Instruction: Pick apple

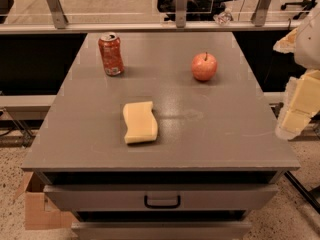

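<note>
The apple (204, 66) is small, round and red-pink with a short dark stem. It stands upright on the far right part of the grey cabinet top (210, 124). My gripper (294, 118) hangs at the right edge of the view, beyond the cabinet's right side. It is nearer to me than the apple and well apart from it. It holds nothing that I can see.
A red soda can (111, 54) stands at the far left of the top. A yellow sponge (140, 122) lies near the middle front. A drawer with a dark handle (162, 201) is below the front edge. A railing (150, 26) runs behind the cabinet. A cardboard box (37, 209) sits on the floor at the left.
</note>
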Controlling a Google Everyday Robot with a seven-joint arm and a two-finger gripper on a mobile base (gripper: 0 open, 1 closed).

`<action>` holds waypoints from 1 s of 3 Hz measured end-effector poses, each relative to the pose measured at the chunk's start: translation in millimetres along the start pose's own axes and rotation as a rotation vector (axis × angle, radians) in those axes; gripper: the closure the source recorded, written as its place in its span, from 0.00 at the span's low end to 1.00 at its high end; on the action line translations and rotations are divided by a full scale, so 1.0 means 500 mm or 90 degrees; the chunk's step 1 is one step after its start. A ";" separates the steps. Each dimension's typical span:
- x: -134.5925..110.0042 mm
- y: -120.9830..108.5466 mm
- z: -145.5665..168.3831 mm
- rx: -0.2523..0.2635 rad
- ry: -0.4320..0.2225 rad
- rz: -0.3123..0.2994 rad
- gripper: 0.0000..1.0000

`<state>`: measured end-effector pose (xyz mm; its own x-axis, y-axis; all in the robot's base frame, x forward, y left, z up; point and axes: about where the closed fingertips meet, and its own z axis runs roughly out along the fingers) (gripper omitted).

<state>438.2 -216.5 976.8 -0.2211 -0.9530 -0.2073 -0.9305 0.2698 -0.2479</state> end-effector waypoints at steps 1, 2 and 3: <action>-0.003 -0.006 0.002 0.002 -0.010 0.007 0.00; -0.016 -0.037 0.013 0.011 -0.061 0.041 0.00; -0.006 -0.104 0.036 0.028 -0.150 0.125 0.00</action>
<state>492.5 -225.3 973.3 -0.3173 -0.8252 -0.4673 -0.8619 0.4565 -0.2208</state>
